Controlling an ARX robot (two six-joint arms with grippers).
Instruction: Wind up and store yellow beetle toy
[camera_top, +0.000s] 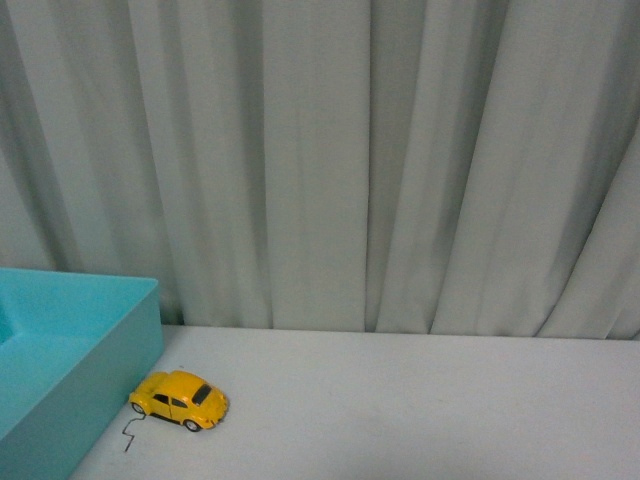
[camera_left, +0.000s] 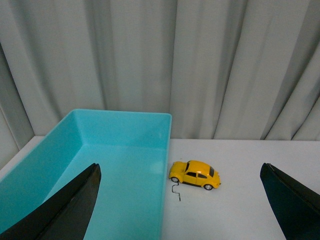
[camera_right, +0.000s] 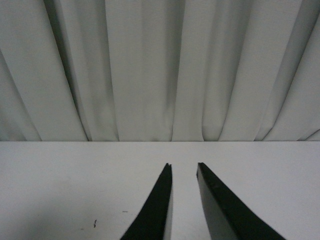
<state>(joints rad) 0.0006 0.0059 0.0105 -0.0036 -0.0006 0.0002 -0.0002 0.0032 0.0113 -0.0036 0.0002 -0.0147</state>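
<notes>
**Beetle toy on the counter, clear of both sets of fingers**

In the front view the yellow beetle toy (camera_top: 180, 399) is seen on its wheels on the white counter (camera_top: 420, 410), at about 7 o'clock in the frame. It is set just beside the outer wall of the turquoise bin (camera_top: 60, 370), at the bin's 3 o'clock. A thin dark bent wire (camera_top: 130, 435) is seen at the toy's 7 o'clock.

The left fingers (camera_left: 70, 210) are spread wide and nothing is gripped. The toy (camera_left: 195, 174) is seen ahead of their tips, between the two and well apart from both.

The right fingers (camera_right: 160, 205) are drawn nearly together with only a narrow slit left, and nothing is held. Only bare counter and the grey curtain (camera_right: 150, 70) are shown ahead of them.
</notes>
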